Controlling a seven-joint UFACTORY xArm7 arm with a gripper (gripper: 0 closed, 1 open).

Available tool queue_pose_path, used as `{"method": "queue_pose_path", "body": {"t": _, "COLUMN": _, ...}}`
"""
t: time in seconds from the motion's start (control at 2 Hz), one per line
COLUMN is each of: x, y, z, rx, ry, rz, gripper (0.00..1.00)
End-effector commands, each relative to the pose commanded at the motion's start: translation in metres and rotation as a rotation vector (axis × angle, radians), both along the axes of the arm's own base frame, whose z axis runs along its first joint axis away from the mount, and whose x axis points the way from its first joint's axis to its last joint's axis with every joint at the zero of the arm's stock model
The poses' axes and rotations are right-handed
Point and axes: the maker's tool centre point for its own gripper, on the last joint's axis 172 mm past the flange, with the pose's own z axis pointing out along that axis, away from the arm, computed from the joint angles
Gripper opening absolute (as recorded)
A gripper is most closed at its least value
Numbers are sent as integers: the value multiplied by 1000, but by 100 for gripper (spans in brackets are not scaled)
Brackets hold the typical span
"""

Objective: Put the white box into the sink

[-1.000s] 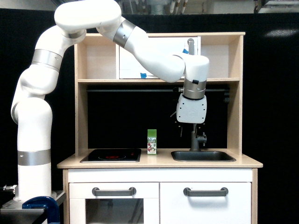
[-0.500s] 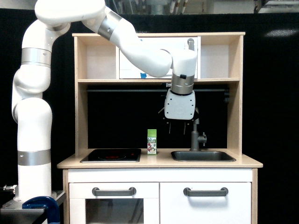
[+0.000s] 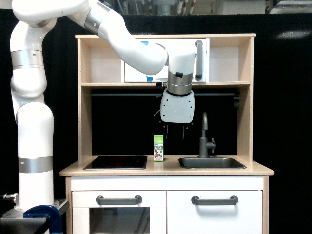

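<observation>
Hanging open and empty, end effector (image 3: 174, 132) above green carton (image 3: 158, 148); sink (image 3: 211, 163) contents unseen

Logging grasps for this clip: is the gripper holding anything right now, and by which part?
Nothing is held. The gripper hangs in the air above the counter, nothing between its fingers.

One word I can read

From where my arm hangs, the only legible print is "JUICE", in pale letters on the green upper front of the small carton (image 3: 158, 147) standing on the counter; the smaller print below it is too tiny to read.
</observation>
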Motion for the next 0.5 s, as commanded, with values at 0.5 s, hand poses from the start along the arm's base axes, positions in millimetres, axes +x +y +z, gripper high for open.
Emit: {"method": "queue_pose_path", "body": {"t": 0.5, "x": -3, "y": -3, "z": -4, "rx": 0, "ry": 0, "rz": 0, "gripper": 100}}
